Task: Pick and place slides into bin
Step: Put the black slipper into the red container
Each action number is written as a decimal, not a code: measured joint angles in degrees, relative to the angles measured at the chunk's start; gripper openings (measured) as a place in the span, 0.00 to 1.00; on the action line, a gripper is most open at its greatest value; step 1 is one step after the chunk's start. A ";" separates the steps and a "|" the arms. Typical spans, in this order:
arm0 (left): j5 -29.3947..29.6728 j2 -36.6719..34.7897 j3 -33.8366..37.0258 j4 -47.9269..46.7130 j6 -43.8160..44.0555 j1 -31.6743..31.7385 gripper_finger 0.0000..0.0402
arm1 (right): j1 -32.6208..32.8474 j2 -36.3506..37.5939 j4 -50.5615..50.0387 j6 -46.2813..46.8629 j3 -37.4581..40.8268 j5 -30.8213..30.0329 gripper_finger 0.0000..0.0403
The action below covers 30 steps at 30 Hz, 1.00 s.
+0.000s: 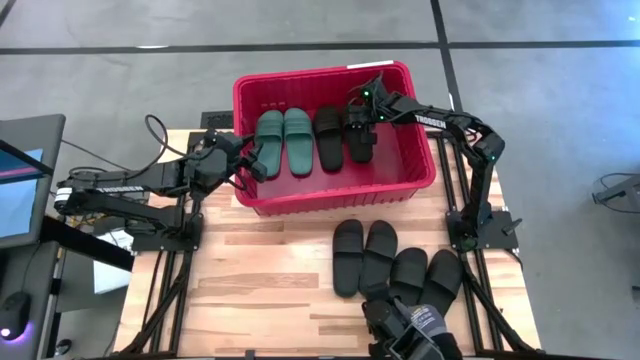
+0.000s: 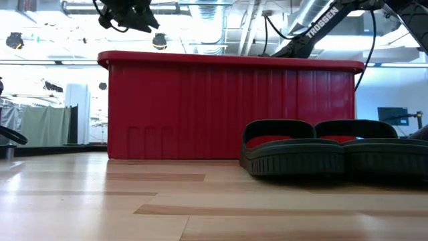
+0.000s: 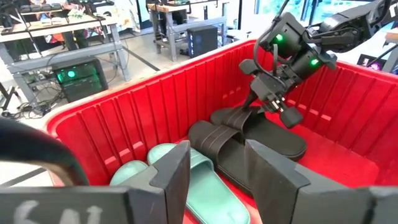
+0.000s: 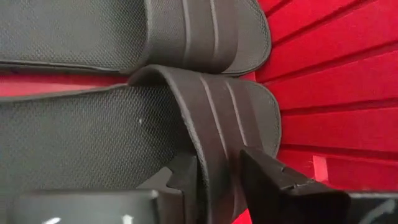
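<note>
The red bin [image 1: 330, 195] stands at the table's far middle. A dull green pair of slides [image 1: 283, 140] and a black pair lie soles down on its floor. My right gripper [image 1: 360, 112] reaches down into the bin and is shut on the right-hand black slide [image 1: 361, 140], next to its mate [image 1: 329, 138]. My left gripper [image 1: 255, 160] hangs open and empty over the bin's left wall, near the green slides [image 3: 208, 186]. Several more black slides [image 1: 392, 265] lie soles down on the table, nearer than the bin. My right gripper pinches the black slide's wide strap [image 4: 217, 143] between its two fingers, one finger [image 4: 185, 175] under the strap and the other [image 4: 273, 180] outside it. The fingers come from above, slanting down. The slide's sole [image 3: 280, 140] appears to lie on the bin floor.
The bin's tall ribbed walls [image 3: 124, 112] and thick rim [image 2: 227, 61] enclose the right gripper's working space. The black slides on the table [image 2: 294, 150] lie side by side at the near right. A dark device [image 1: 415, 330] sits at the table's near edge. Bare wood [image 1: 260, 290] lies at the near left.
</note>
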<state>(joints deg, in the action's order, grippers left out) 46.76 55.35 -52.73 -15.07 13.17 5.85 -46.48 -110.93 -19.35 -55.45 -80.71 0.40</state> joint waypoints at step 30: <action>0.00 0.00 0.00 0.02 0.09 0.00 0.35 | -0.15 -0.01 -4.59 9.12 0.00 5.79 0.37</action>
<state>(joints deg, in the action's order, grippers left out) 46.77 55.36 -52.73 -15.05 13.26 5.85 -46.63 -110.95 -23.95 -46.33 -80.71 6.20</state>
